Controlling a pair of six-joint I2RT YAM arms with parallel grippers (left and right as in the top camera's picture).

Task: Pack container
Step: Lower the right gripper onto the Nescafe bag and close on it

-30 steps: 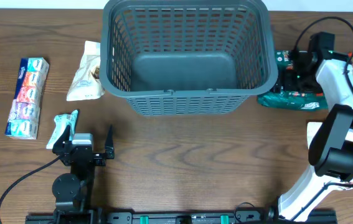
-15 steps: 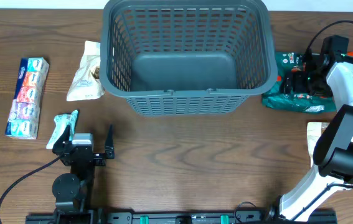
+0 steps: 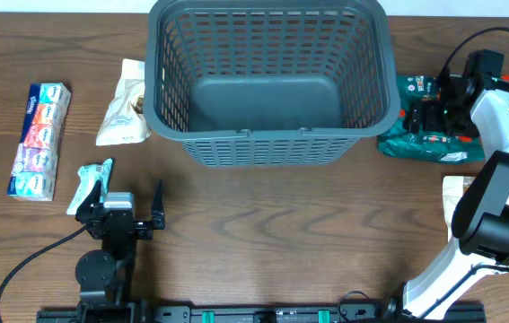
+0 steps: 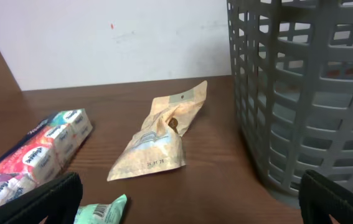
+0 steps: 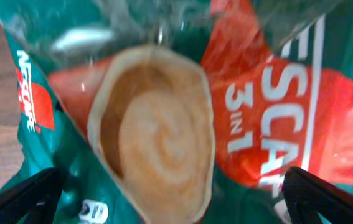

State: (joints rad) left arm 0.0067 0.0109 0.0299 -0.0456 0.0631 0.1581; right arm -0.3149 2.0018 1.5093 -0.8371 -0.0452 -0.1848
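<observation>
Container [image 3: 267,151], a large dark grey lattice basket, stands upright at the far middle of the wooden table [image 3: 281,233], solid bottom showing. Left gripper [image 3: 126,193] is held raised near the front left edge, jaws spread wide, nothing between them. A small mint-green packet [image 3: 92,179] lies just beside its left finger. Further left lies a long multicolour tissue pack [image 3: 39,139]. A beige pouch [image 3: 124,103] lies just beside the basket's left wall; the left wrist view shows it flat on the wood. Right gripper [image 3: 435,115] hangs over a green-and-red coffee sachet bag [image 3: 407,142], which lies against the basket's right wall. Jaws are spread wide, one finger [image 5: 20,193] on each side of the print in the right wrist view. The bag fills that view, blurred; contact cannot be told.
</observation>
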